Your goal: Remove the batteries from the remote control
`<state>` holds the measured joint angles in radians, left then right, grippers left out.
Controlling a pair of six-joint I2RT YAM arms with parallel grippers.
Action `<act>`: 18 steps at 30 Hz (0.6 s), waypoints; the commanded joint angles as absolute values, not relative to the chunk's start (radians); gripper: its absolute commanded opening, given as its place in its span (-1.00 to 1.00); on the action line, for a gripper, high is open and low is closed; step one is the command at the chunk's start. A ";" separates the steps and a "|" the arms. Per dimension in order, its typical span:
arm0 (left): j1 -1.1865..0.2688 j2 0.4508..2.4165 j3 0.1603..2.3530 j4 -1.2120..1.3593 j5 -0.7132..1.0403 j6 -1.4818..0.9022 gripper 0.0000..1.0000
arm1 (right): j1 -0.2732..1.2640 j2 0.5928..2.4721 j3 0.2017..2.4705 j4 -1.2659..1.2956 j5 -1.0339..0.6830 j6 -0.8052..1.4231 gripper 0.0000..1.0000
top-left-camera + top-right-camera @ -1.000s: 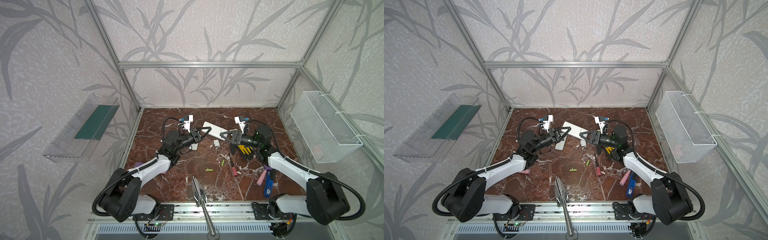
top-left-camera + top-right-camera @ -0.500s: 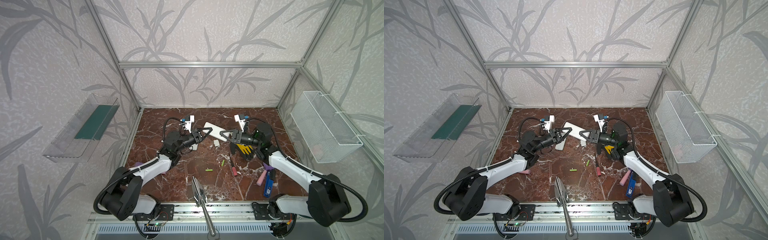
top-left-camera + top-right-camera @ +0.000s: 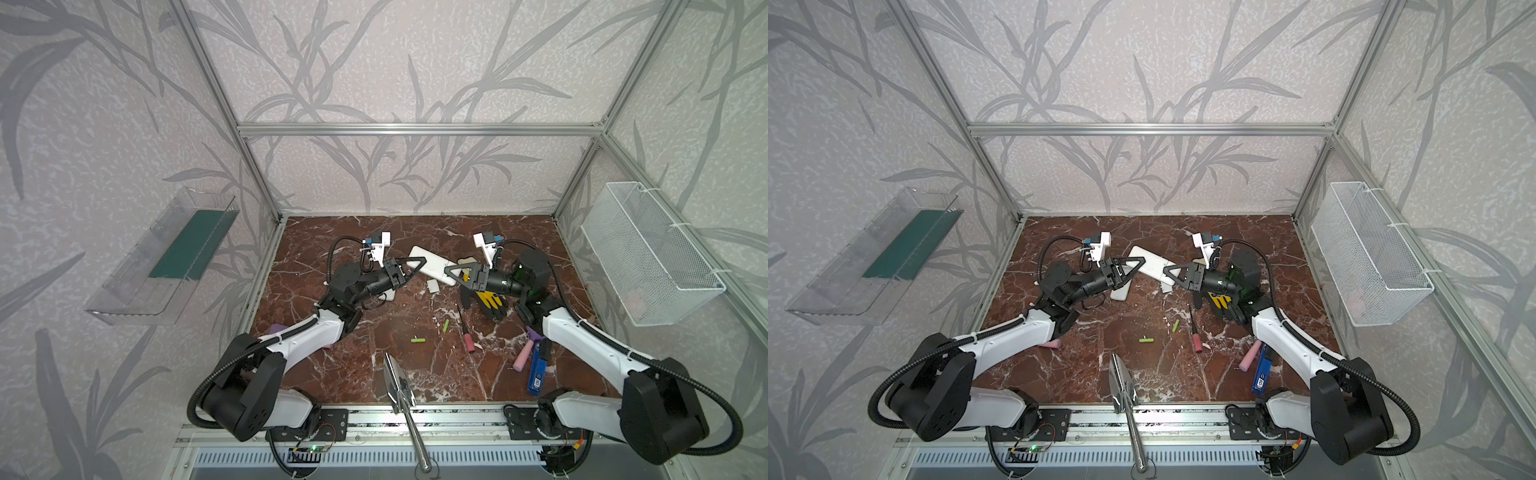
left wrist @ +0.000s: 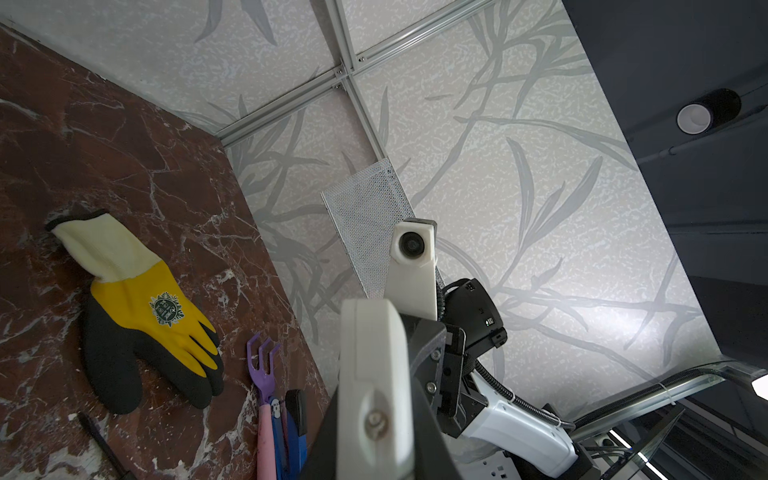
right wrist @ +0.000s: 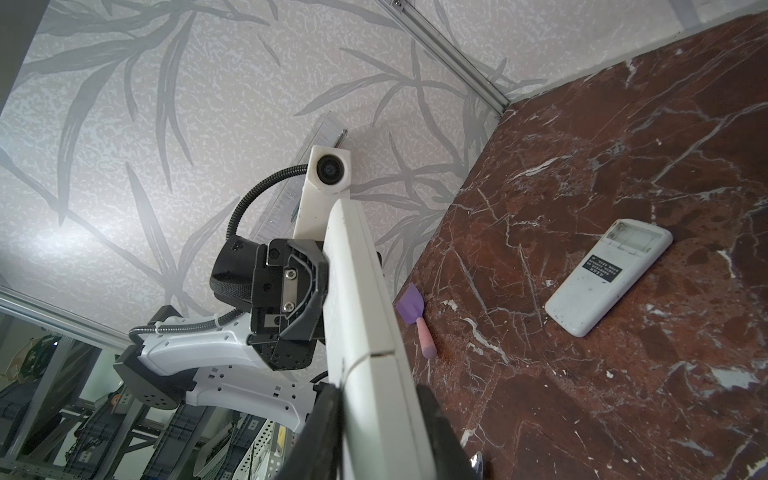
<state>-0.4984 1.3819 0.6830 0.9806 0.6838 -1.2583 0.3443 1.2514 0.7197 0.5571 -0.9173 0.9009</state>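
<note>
- Bench (image 3: 519,241): dark red marble floor. It carries every loose item.
- Left gripper (image 3: 417,265): jaws clamped on one end of the white remote (image 3: 432,264).
- Right gripper (image 3: 451,272): jaws part open around the opposite end. The right wrist view shows a finger beside each face.
- White remote: held clear of the bench by the left gripper, over the middle of the rear half. A seam crosses its body in the right wrist view, so the cover is probably fitted.
- Second remote (image 5: 606,276): lies flat on the bench towards the left edge, partly under the left gripper. Its battery bay is open and empty.
- Glove (image 3: 490,301): yellow and black, on the bench under the right arm.
- Screwdriver (image 3: 465,332): pink handle, near the bench centre.
- Loose cover (image 3: 432,286): small white plate on the bench, just below the white remote.
- Green batteries (image 3: 417,340): two, well apart from both remotes, lying on the bench midway between the centre and the front edge. No yellow batteries are visible.
- Step in hand (judgement): one remote is unloaded. The white remote is held for opening, and its batteries are probably inside.
- Next move (judgement): one gripper must hold steady. The other must grip at the seam and slide the cover off. A twist between the two grips could bind the cover.
</note>
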 commanded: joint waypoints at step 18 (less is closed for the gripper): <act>-0.476 1.388 0.710 1.114 0.659 -1.321 -1.00 | 0.310 1.246 0.705 0.498 -0.917 0.881 -0.15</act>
